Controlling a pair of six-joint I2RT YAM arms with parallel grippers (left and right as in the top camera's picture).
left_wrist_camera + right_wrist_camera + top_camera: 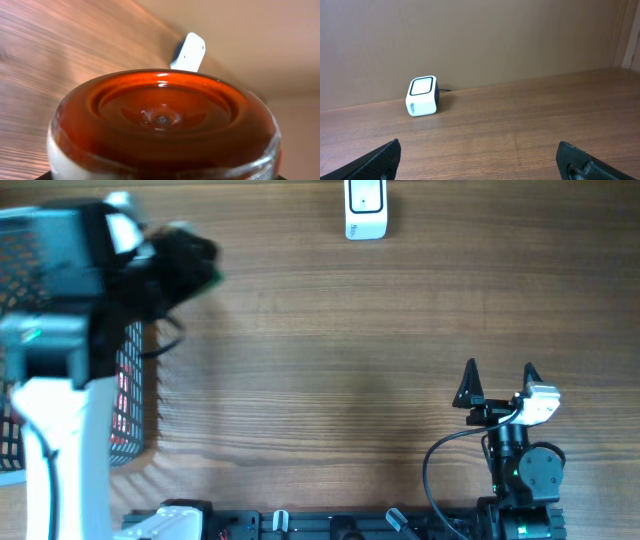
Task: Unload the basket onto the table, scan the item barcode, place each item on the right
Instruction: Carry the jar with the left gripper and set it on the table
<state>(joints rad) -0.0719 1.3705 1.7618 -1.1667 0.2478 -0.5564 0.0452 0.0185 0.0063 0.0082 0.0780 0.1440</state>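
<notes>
Turn the jar [162, 125] so its barcode side faces the scanner [366, 208] window squarely, then bring it close slowly; no code shows yet. Its glossy red, dished end with 1 centre dimple fills the left wrist view, a pale band below. It hangs above the tabletop [330, 360] at far left, clamped in the left end effector [185, 255]. The right end effector [500, 375] sits with its fingers apart.

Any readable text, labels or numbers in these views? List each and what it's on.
None can be read.
Small print low on the front of the scanner: too small to read.
The jar: only its glossy red-brown end shows, no label in view.
</notes>
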